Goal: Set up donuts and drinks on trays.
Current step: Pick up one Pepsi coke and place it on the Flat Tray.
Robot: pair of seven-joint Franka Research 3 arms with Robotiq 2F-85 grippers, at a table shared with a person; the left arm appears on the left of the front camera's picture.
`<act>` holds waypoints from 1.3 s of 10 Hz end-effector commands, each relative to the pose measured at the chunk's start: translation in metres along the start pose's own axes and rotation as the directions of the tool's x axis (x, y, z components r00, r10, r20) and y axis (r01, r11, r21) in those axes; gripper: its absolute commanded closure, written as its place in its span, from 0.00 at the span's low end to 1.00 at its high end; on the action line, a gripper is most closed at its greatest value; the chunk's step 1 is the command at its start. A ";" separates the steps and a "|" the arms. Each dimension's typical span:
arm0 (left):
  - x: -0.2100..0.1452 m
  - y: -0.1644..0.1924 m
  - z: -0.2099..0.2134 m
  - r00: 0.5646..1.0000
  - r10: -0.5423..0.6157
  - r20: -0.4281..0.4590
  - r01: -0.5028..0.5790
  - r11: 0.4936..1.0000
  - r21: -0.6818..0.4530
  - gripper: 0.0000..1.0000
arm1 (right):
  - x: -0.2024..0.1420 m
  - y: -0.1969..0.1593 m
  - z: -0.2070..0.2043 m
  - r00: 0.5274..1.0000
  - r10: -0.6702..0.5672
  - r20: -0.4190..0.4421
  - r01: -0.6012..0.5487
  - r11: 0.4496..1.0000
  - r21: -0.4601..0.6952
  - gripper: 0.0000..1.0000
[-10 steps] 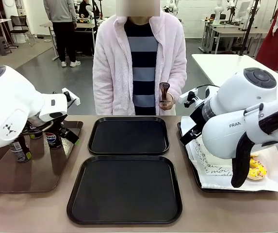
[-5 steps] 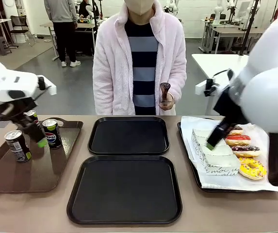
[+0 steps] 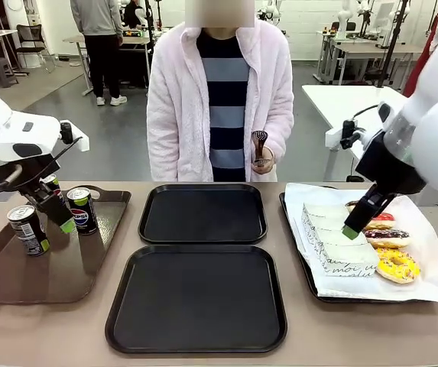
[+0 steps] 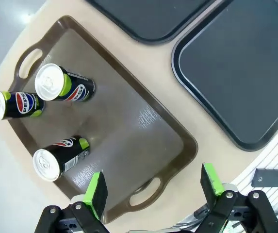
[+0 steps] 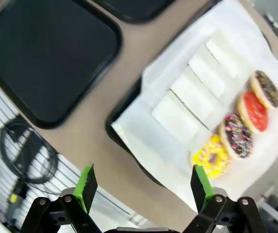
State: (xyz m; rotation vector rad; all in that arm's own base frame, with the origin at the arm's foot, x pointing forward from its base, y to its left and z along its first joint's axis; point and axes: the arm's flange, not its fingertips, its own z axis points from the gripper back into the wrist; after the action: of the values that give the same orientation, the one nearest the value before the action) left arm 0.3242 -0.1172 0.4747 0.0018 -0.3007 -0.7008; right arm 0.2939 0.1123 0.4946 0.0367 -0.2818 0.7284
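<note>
Donuts [image 3: 397, 264] x4 on paper-lined tray [image 3: 428, 248]; 3 cans [image 3: 82, 210] on brown tray [image 3: 58, 275].

left arm's fingers [image 4: 96, 194] and right arm's fingers [image 5: 86, 187] spread wide, pointing down

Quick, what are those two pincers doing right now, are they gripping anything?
Left pincer: open, holding nothing.
Right pincer: open, holding nothing.
</note>
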 end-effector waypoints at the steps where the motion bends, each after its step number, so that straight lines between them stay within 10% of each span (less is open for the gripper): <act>1: -0.009 0.023 0.024 0.981 0.180 0.075 -0.165 0.971 -0.172 0.00 | -0.017 -0.051 0.020 0.958 -0.266 0.110 0.200 0.890 0.411 0.00; 4: -0.038 0.090 0.048 0.836 0.526 0.155 -0.322 0.700 -0.638 0.00 | -0.066 -0.144 0.033 0.773 -0.635 0.017 0.434 0.549 0.714 0.00; 6: -0.060 0.132 0.053 0.760 0.641 0.109 -0.347 0.541 -0.766 0.00 | -0.097 -0.185 0.042 0.698 -0.716 -0.028 0.486 0.445 0.753 0.00; 10: -0.130 0.199 0.035 0.600 0.800 0.011 -0.403 0.314 -0.859 0.00 | -0.157 -0.254 0.034 0.674 -0.735 -0.072 0.517 0.401 0.756 0.00; 13: -0.173 0.235 0.018 0.562 0.824 -0.078 -0.432 0.212 -0.877 0.00 | -0.198 -0.277 0.007 0.718 -0.689 -0.100 0.490 0.398 0.775 0.00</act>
State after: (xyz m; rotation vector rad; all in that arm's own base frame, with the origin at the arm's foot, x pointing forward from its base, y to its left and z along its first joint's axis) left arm 0.3333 0.1637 0.4684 -1.1947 -0.3173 0.1462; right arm 0.3313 -0.2123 0.4700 1.0160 -0.1688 -0.0143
